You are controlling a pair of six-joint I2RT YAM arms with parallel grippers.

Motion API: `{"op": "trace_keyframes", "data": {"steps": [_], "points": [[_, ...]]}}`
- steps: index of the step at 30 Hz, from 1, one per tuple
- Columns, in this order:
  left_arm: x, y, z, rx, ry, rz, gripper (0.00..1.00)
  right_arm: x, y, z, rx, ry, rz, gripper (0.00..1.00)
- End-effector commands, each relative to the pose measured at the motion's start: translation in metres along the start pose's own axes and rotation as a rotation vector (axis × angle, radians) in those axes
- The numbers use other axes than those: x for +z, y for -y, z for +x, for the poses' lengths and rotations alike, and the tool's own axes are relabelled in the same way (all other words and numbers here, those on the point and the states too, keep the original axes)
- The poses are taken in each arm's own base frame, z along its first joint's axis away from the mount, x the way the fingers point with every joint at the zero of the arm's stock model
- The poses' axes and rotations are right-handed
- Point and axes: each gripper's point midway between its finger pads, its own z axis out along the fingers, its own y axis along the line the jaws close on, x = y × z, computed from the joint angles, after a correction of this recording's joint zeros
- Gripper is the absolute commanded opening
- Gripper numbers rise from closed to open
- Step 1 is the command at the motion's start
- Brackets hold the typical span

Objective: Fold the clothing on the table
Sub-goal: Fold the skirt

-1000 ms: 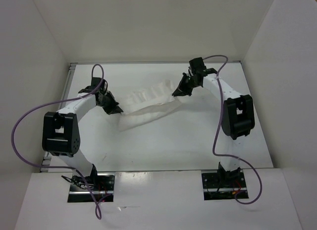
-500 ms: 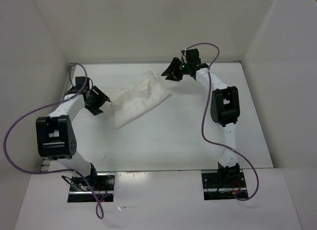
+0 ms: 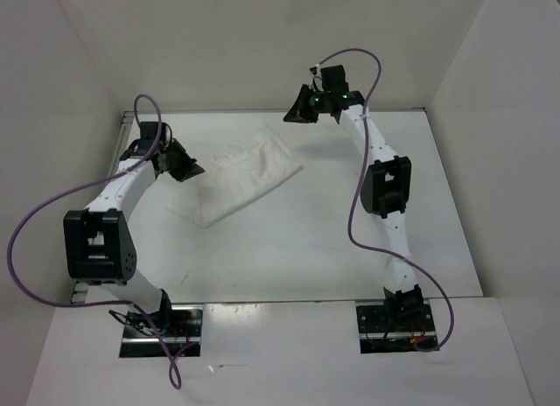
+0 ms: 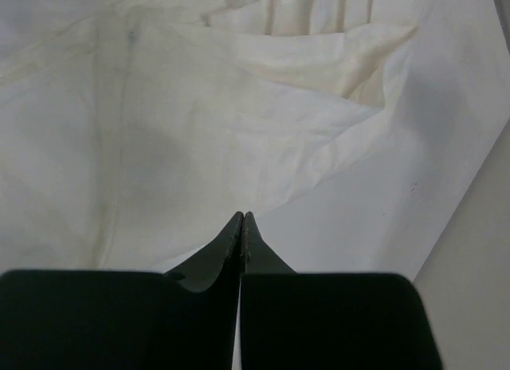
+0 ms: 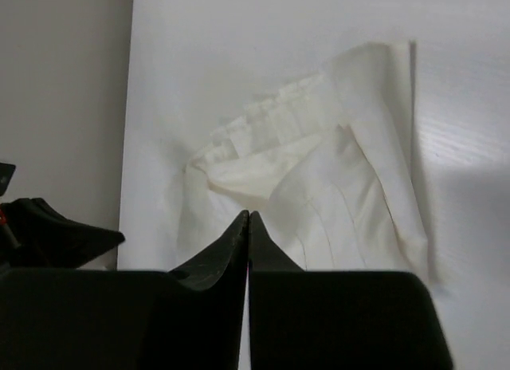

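Observation:
The clothing (image 3: 238, 178) is a white ribbed garment lying loosely folded on the table (image 3: 350, 240), toward the back left. It fills the top of the left wrist view as the clothing (image 4: 199, 107) and sits mid-frame in the right wrist view as the clothing (image 5: 319, 186). My left gripper (image 3: 194, 171) hovers just left of the cloth, jaws pressed together with nothing between them (image 4: 243, 217). High above the cloth's far right corner is my right gripper (image 3: 292, 115), also shut and empty (image 5: 249, 215).
White walls enclose the table on the left, back and right. The back wall (image 3: 262, 47) stands close behind the right gripper. Purple cables (image 3: 35, 222) loop off both arms. The arm bases (image 3: 162, 329) sit at the near edge.
Both grippers let go of the clothing, which dropped flat on the table. They opened, drew back from it toward the rear and closed again empty.

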Motion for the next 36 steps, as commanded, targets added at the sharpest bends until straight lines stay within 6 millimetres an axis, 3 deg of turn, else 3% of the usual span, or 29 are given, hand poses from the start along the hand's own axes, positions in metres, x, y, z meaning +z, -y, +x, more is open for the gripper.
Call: {"op": "trace_keyframes", "data": {"steps": [1, 2, 4, 7, 8, 9, 10, 14, 15, 17, 18, 19, 23, 24, 25, 26, 27, 28, 29, 30, 31, 32, 33, 35, 36], "points": [[0.028, 0.016, 0.015, 0.088, -0.099, 0.031, 0.00, 0.025, 0.003, 0.025, -0.041, -0.103, 0.049, 0.03], [0.034, 0.019, 0.016, 0.114, -0.110, 0.031, 0.00, 0.030, 0.008, 0.024, -0.039, -0.099, 0.065, 0.01], [0.052, 0.000, 0.037, 0.101, -0.190, -0.046, 0.00, 0.047, 0.019, 0.034, -0.022, -0.117, 0.069, 0.00], [0.064, -0.024, 0.058, 0.080, -0.240, -0.104, 0.00, 0.067, 0.046, 0.059, 0.011, -0.172, 0.126, 0.00], [0.064, -0.031, 0.063, 0.075, -0.254, -0.118, 0.00, 0.071, 0.046, 0.067, 0.014, -0.192, 0.130, 0.00], [0.067, -0.036, 0.065, 0.060, -0.248, -0.134, 0.00, 0.077, 0.062, 0.074, 0.027, -0.203, 0.175, 0.00], [0.067, -0.042, 0.075, 0.061, -0.268, -0.148, 0.00, 0.078, 0.065, 0.085, 0.036, -0.231, 0.206, 0.00], [0.064, -0.055, 0.080, 0.050, -0.264, -0.191, 0.00, 0.079, 0.092, 0.107, 0.045, -0.266, 0.362, 0.00], [0.064, -0.055, 0.080, 0.050, -0.264, -0.191, 0.00, 0.075, 0.105, 0.104, 0.036, -0.245, 0.437, 0.00], [0.063, -0.060, 0.085, 0.046, -0.277, -0.205, 0.00, 0.066, 0.120, 0.117, 0.060, -0.268, 0.551, 0.00], [0.063, -0.064, 0.088, 0.043, -0.284, -0.213, 0.00, 0.053, 0.125, 0.108, 0.049, -0.231, 0.632, 0.00], [0.061, -0.062, 0.086, 0.045, -0.278, -0.207, 0.00, 0.044, 0.135, 0.128, 0.066, -0.285, 0.705, 0.00], [0.054, -0.058, 0.083, 0.062, -0.255, -0.194, 0.00, 0.000, 0.143, 0.146, 0.030, -0.315, 0.882, 0.00], [0.054, -0.061, 0.085, 0.060, -0.261, -0.200, 0.00, -0.016, 0.161, 0.181, 0.048, -0.403, 0.936, 0.00], [0.051, -0.058, 0.083, 0.063, -0.253, -0.192, 0.00, -0.036, 0.137, 0.166, 0.036, -0.343, 0.900, 0.00], [0.051, -0.058, 0.083, 0.063, -0.253, -0.191, 0.00, -0.039, 0.131, 0.167, 0.049, -0.308, 0.864, 0.00], [0.052, -0.056, 0.082, 0.065, -0.247, -0.185, 0.00, -0.057, 0.145, 0.204, 0.084, -0.384, 0.900, 0.00], [0.050, -0.054, 0.081, 0.067, -0.241, -0.179, 0.00, -0.069, 0.141, 0.212, 0.101, -0.389, 0.893, 0.00], [0.050, -0.053, 0.082, 0.065, -0.249, -0.170, 0.00, -0.085, 0.119, 0.208, 0.110, -0.353, 0.839, 0.00], [0.050, -0.053, 0.082, 0.065, -0.249, -0.170, 0.00, -0.102, 0.126, 0.245, 0.142, -0.427, 0.860, 0.00], [0.050, -0.053, 0.082, 0.065, -0.249, -0.170, 0.00, -0.113, 0.123, 0.256, 0.160, -0.437, 0.849, 0.00], [0.051, -0.053, 0.084, 0.064, -0.255, -0.163, 0.00, -0.123, 0.099, 0.260, 0.165, -0.432, 0.764, 0.01], [0.051, -0.053, 0.084, 0.064, -0.256, -0.163, 0.00, -0.129, 0.102, 0.281, 0.173, -0.465, 0.750, 0.05], [0.051, -0.050, 0.084, 0.064, -0.258, -0.148, 0.00, -0.139, 0.086, 0.275, 0.145, -0.428, 0.682, 0.11], [0.051, -0.049, 0.086, 0.063, -0.265, -0.140, 0.00, -0.142, 0.081, 0.269, 0.103, -0.413, 0.656, 0.19]]}}
